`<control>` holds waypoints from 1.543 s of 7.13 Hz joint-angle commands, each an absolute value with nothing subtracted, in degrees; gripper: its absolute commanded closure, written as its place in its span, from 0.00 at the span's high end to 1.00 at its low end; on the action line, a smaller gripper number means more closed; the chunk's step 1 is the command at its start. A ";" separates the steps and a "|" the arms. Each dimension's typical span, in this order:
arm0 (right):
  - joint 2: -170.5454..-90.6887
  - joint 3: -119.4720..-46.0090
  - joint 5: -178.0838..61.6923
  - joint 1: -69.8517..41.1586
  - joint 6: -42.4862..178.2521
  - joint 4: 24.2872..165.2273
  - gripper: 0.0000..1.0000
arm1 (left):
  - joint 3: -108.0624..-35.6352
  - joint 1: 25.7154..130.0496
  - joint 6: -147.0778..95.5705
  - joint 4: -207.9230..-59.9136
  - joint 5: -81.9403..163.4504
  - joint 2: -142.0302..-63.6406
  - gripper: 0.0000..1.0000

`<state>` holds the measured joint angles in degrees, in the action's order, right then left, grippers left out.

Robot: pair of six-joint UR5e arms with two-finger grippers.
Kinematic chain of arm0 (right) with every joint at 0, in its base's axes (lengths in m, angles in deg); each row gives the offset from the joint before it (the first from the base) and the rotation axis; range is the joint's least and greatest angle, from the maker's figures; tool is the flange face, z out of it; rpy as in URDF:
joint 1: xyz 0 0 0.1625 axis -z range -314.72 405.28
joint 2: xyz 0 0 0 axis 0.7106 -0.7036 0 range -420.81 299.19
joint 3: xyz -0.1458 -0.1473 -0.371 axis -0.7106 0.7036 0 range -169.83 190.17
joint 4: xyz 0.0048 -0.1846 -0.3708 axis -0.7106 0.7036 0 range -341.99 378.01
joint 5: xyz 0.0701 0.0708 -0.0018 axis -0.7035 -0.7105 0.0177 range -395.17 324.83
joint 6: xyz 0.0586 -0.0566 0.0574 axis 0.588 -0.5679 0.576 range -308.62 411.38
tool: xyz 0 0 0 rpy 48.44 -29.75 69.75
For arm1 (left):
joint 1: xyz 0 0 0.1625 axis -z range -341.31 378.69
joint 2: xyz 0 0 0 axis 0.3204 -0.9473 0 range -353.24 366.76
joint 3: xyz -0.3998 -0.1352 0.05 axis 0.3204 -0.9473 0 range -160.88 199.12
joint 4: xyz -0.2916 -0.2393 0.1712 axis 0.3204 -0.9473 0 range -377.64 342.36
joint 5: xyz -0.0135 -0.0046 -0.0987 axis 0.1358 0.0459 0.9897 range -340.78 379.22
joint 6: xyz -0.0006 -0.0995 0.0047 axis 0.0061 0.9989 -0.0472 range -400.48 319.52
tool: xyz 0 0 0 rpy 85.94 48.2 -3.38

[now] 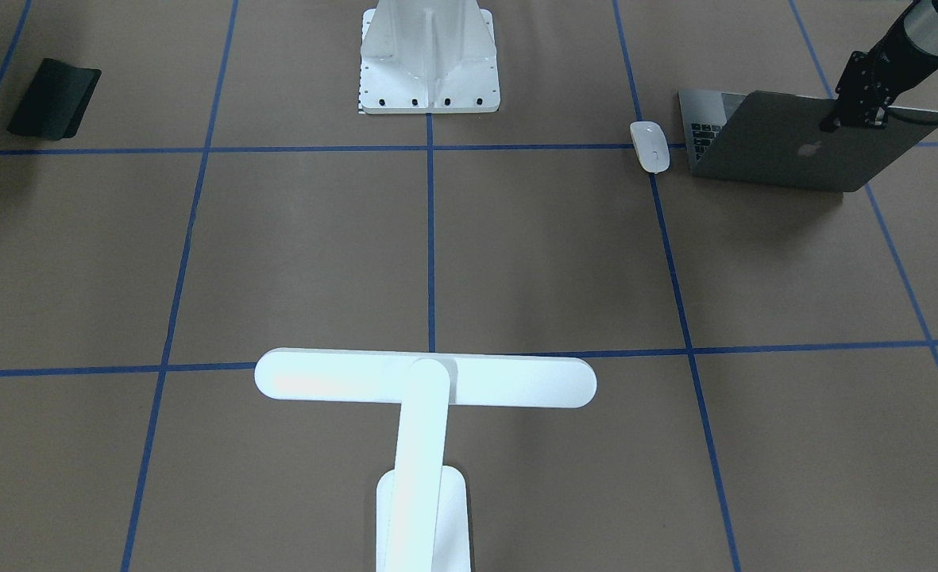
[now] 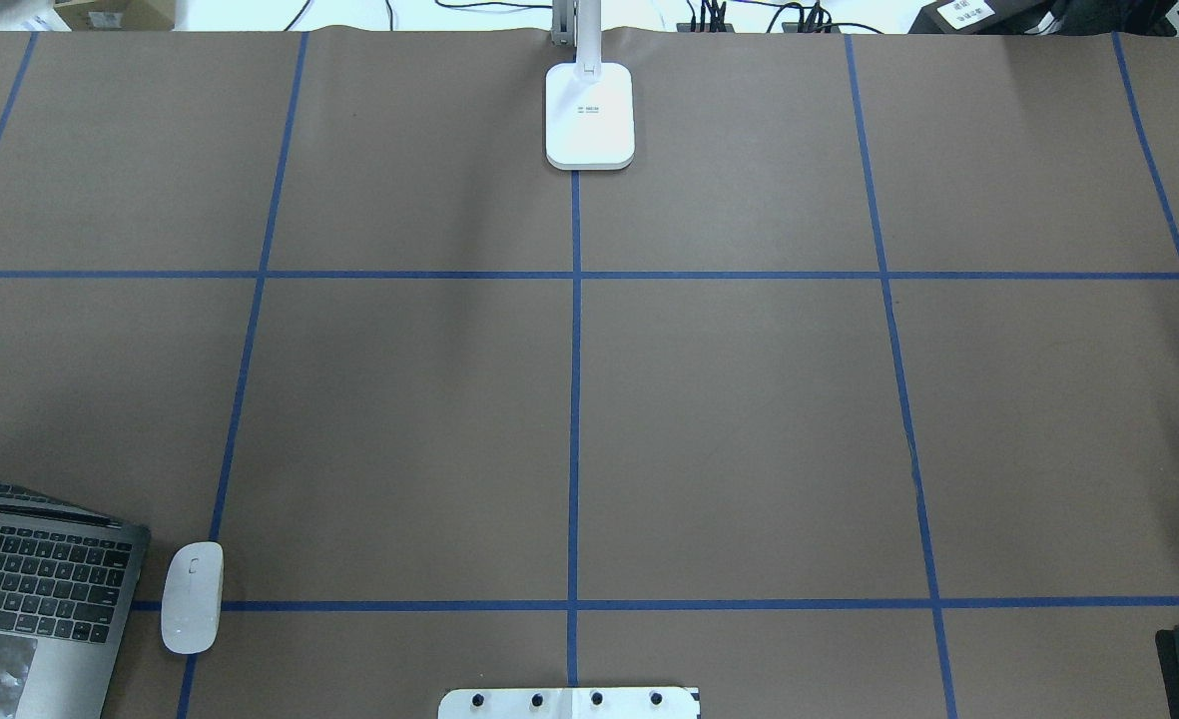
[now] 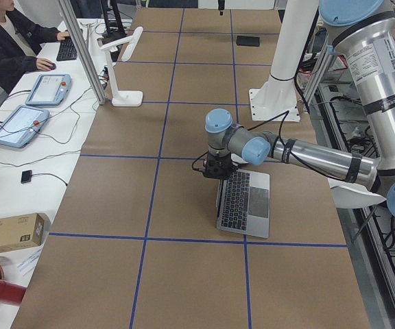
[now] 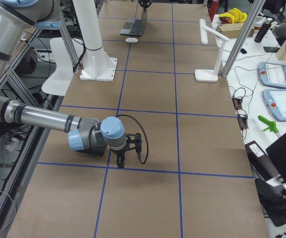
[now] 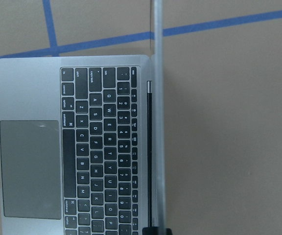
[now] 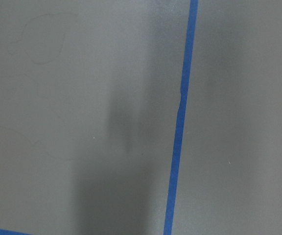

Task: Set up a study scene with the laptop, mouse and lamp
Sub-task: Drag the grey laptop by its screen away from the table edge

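Observation:
The laptop (image 1: 786, 155) stands open on the robot's left side of the table, its keyboard (image 5: 102, 147) facing the robot. My left gripper (image 1: 856, 121) is shut on the top edge of the laptop's lid (image 5: 158, 122), which shows edge-on in the left wrist view. Beside the laptop, toward the table's middle, lies the white mouse (image 1: 650, 146), apart from it. The white lamp (image 1: 425, 381) stands at the far middle edge, its base (image 2: 590, 115) on the centre line. My right gripper (image 4: 120, 161) hangs low over bare table far from these; it is open.
The white bolted pedestal (image 1: 429, 59) sits at the robot's side, in the middle. A thin black pad (image 1: 54, 98) lies at the robot's near right corner. Blue tape lines grid the brown table (image 2: 749, 429). A person (image 3: 5, 41) sits at a side desk beyond the lamp.

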<state>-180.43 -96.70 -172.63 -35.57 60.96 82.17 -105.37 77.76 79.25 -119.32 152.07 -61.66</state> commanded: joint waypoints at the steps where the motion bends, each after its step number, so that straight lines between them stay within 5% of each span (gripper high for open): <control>1: -180.43 -96.62 -172.63 -35.57 60.96 82.17 1.00 | -106.74 75.47 79.14 -117.04 152.11 -62.32 0.00; 6: -180.43 -96.80 -173.42 -35.66 60.96 82.17 1.00 | -113.15 76.60 67.38 -96.97 152.20 -66.78 0.00; 11: -180.87 -97.23 -173.78 -35.75 61.05 82.17 1.00 | -113.86 76.69 66.83 -93.51 152.29 -70.30 0.00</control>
<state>-180.73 -97.00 -173.69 -35.69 61.05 82.17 -113.57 76.68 66.87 -95.20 152.26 -68.80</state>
